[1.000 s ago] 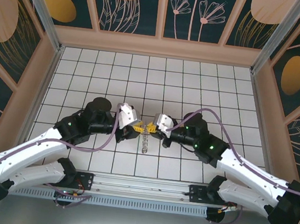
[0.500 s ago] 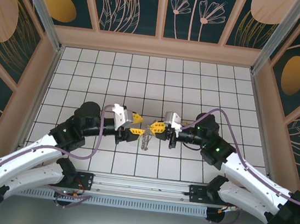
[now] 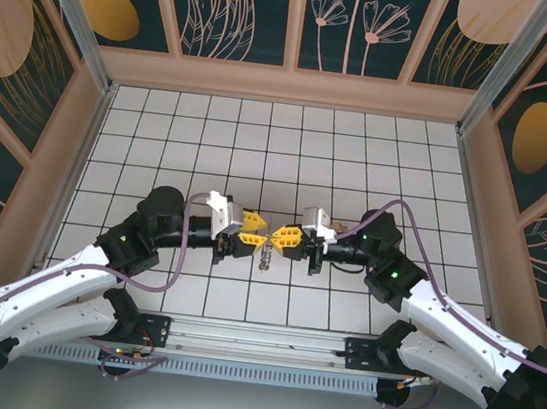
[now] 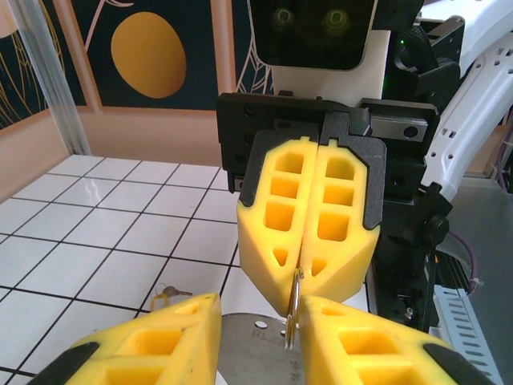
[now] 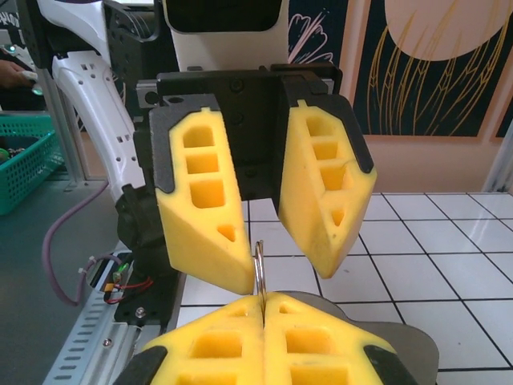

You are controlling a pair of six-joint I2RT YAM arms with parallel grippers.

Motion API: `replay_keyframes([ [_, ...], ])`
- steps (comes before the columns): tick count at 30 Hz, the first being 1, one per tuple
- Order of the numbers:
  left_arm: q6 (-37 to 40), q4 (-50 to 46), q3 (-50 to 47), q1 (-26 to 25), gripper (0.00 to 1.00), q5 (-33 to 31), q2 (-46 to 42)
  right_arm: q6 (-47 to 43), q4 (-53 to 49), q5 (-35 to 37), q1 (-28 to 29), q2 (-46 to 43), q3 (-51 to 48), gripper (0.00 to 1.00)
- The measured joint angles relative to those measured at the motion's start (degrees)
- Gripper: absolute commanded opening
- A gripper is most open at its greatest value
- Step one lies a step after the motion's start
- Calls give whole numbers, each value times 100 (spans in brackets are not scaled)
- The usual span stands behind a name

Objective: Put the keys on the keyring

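Note:
The keyring [image 5: 260,271] is a thin metal ring seen edge-on, standing up between my two grippers above the middle of the tiled floor. My right gripper [image 5: 263,306] is shut on its lower part, and from above it sits here [image 3: 285,237]. My left gripper [image 4: 258,311] faces it, open, with the ring [image 4: 295,305] touching the inner face of its right finger [image 4: 353,341]. In the top view the left gripper [image 3: 254,232] meets the right one tip to tip, and small silvery pieces [image 3: 266,257] dangle below them. A tiny brass key [image 4: 171,291] with a yellowish loop lies on the tiles.
Both arms reach inward from the near edge, with purple cables looped along them. The white tiled floor [image 3: 281,145] is walled by tan boards at the back and sides. A metal rail [image 3: 255,348] runs along the near edge.
The two grippers have closed in on each other at the centre and now meet tip to tip. The right one still holds the ring, and the dangling pieces hang under the meeting point.

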Motion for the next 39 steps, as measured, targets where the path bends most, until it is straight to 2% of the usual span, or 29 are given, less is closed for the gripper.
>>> replay_keyframes([
  [10,-90,271,-26,-2,8,225,74,369,734,-155,-57,44,-240,0],
  [12,-109,315,-46,-7,0,262,70,459,868,-168,-70,48,-291,0],
  [18,-109,352,-68,-11,0,267,35,584,1069,-190,-83,98,-345,0],
  [22,-37,236,-74,-11,0,142,17,317,763,90,15,87,-289,18],
  [26,96,94,-72,-9,0,-15,20,11,214,470,125,17,-199,24],
  [32,258,-144,-11,-9,0,-136,175,-428,-551,1134,275,2,28,24],
  [39,350,-424,87,-9,0,-219,280,-708,-933,1436,308,-15,81,19],
])
